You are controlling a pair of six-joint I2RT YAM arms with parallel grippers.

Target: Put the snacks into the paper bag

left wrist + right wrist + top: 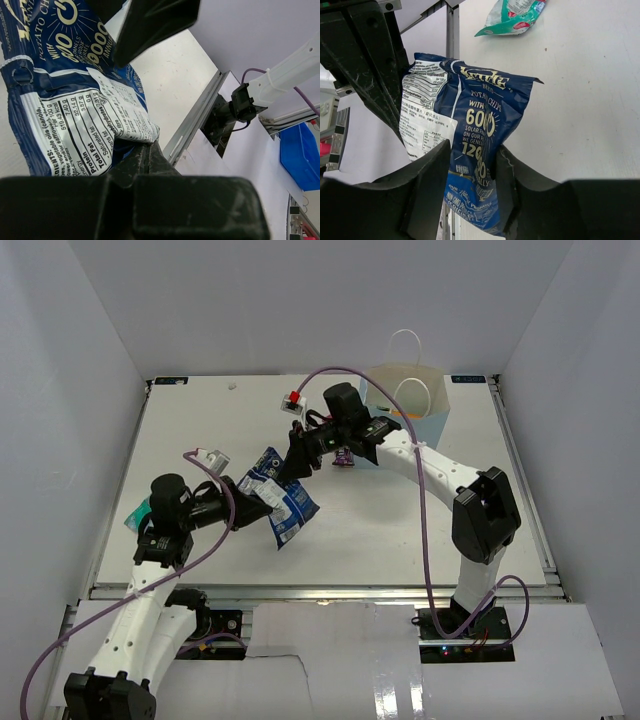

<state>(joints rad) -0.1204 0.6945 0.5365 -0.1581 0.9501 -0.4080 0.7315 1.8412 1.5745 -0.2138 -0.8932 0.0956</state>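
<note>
A dark blue potato chip bag (281, 496) hangs above the table between my two grippers. My left gripper (256, 508) is shut on its lower edge; in the left wrist view the jaws (145, 152) pinch the bag (75, 100) at its seam. My right gripper (296, 464) is open, with a finger on each side of the bag's upper end (475, 120). The light-blue paper bag (412, 400) stands upright at the back right, behind the right arm. A teal packet (135, 512) lies at the left edge and also shows in the right wrist view (515, 15).
A small dark purple wrapper (343, 458) lies under the right arm's wrist. White walls close in the table on three sides. A metal rail (195, 125) runs along the table's front edge. The purple cables loop over both arms.
</note>
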